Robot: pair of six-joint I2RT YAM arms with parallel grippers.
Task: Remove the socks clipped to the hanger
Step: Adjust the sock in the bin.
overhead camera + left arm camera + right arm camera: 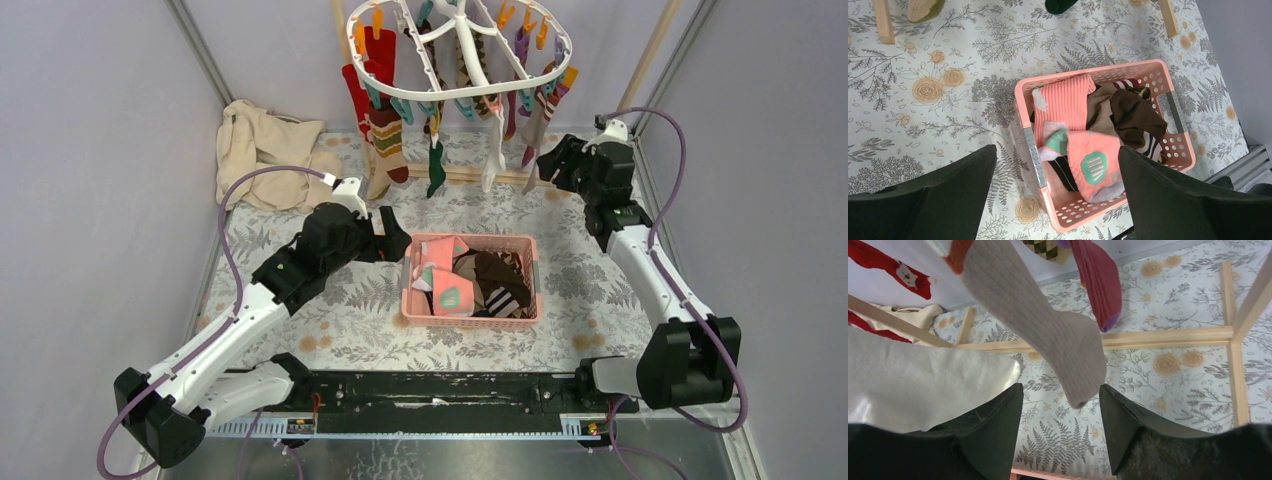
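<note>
In the right wrist view the beige sock, clipped to the hanger, runs from 11 to 5 o'clock. Its toe hangs inside the right end effector, part-open and gripping nothing. The left end effector, wide open and empty, is well apart.

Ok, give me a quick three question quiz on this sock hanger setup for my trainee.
1. True or false: the left gripper is holding a sock.
2. Which sock's toe hangs between the right gripper's fingers? A. green sock B. pale ribbed sock C. black sock
3. Fill in: the removed socks lie in the pink ____.
Key: 1 false, it is open and empty. 2 B. 3 basket.
</note>
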